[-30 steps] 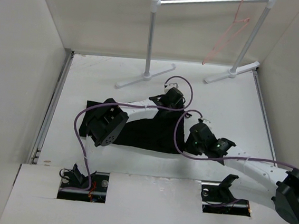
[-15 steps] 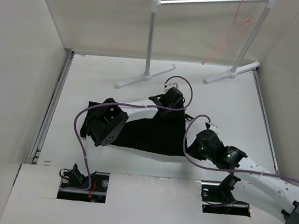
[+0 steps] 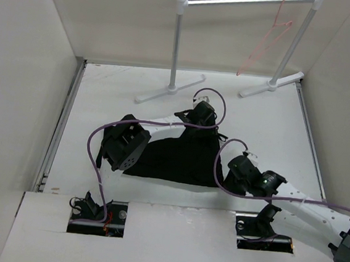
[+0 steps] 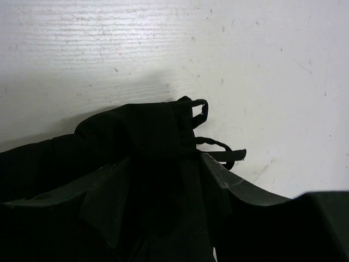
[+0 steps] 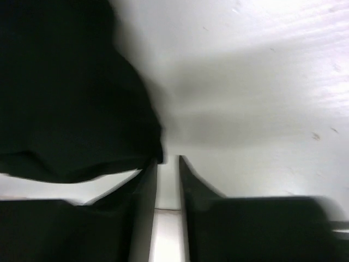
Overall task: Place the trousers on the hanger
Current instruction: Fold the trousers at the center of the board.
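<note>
Lying flat beneath both arms, the trousers (image 3: 178, 159) are not yet on the hanger (image 3: 265, 45), which hangs from the rack (image 3: 237, 0) far beyond both grippers. The wrist views show the grippers. The left gripper (image 4: 163, 169) is partly open over the fabric. The right gripper (image 5: 168, 164) is barely apart and empty, with cloth just to its left.

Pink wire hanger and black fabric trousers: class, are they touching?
Apart. The top external view shows the pink wire hanger hanging on the white tubular rack, with bare table between it and the black fabric trousers.
</note>
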`<state>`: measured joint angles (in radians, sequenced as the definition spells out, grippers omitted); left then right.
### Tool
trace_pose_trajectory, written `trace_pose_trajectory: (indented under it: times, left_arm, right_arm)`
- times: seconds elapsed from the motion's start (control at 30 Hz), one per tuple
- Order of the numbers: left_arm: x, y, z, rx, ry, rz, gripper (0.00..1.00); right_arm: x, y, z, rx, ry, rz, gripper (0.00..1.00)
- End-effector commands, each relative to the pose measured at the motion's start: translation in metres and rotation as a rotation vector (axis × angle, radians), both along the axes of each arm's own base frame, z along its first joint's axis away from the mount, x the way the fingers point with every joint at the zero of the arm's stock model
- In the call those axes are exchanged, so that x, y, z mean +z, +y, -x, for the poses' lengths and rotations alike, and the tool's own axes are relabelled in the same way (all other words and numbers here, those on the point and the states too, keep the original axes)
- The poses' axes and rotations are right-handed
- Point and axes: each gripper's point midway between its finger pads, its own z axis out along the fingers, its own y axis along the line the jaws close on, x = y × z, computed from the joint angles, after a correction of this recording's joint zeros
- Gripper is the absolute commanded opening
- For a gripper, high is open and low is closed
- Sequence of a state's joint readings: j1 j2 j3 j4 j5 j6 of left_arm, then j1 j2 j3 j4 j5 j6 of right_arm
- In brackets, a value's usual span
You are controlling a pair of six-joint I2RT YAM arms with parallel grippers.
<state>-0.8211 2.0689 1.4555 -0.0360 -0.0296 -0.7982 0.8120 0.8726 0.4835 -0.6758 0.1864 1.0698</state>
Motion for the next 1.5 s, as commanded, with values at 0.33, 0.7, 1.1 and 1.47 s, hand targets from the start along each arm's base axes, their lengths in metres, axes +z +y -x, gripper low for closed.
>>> trace_pose_trajectory:
  times: [0.33, 0.7, 1.1, 1.47]
  left_arm:
    - [0.083, 0.014, -0.011, 0.044, -0.129, 0.1, 0.69]
    - [0.105, 0.07, 0.0, 0.105, -0.15, 0.122, 0.71]
    - [0.114, 0.202, 0.028, 0.31, -0.169, 0.094, 0.71]
    - [0.12, 0.214, 0.064, 0.269, -0.189, 0.088, 0.31]
  right_arm:
    - [0.09, 0.031, -0.043, 0.081, -0.246, -0.14, 0.22]
    - [0.027, 0.061, -0.052, 0.066, -0.167, -0.235, 0.17]
    - [0.149, 0.05, -0.066, 0.104, -0.378, -0.315, 0.68]
    - [0.353, -0.026, -0.249, -0.095, -0.833, -0.168, 0.25]
